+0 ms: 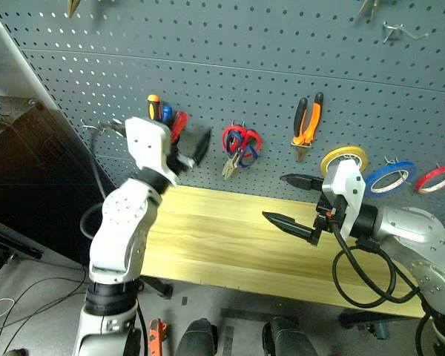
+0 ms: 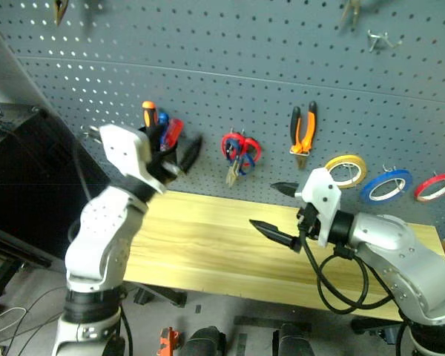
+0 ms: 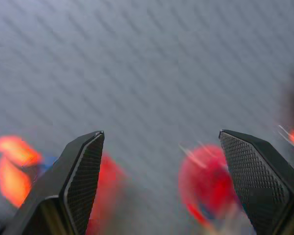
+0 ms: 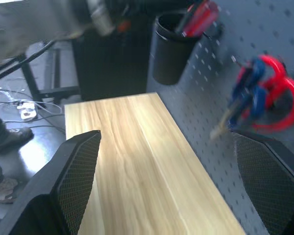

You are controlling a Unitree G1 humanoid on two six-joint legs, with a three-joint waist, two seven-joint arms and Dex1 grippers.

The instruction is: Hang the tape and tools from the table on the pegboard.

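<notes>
The pegboard (image 1: pixel 267 67) carries the tools and the tape. Orange-and-black pliers (image 1: pixel 307 122) hang on a hook at its centre. Dark blue scissors (image 4: pixel 251 91) hang together with a red-handled pair (image 1: pixel 241 139). The thin red tape (image 1: pixel 436 178) hangs at the far right. The orange-and-black screwdriver (image 1: pixel 153 106) stands in a black cup (image 4: pixel 170 48) on the board. My left gripper (image 1: pixel 191 148) is open and holds nothing, right in front of that cup. My right gripper (image 1: pixel 274 196) is open wide over the table (image 1: pixel 222 237), holding nothing.
A yellow tape roll (image 1: pixel 343 159) and a larger blue roll (image 1: pixel 389 176) hang between the pliers and the red tape. More screwdrivers with red and blue handles (image 1: pixel 174 121) stand in the cup. A dark cabinet (image 1: pixel 30 185) is to the left of the table.
</notes>
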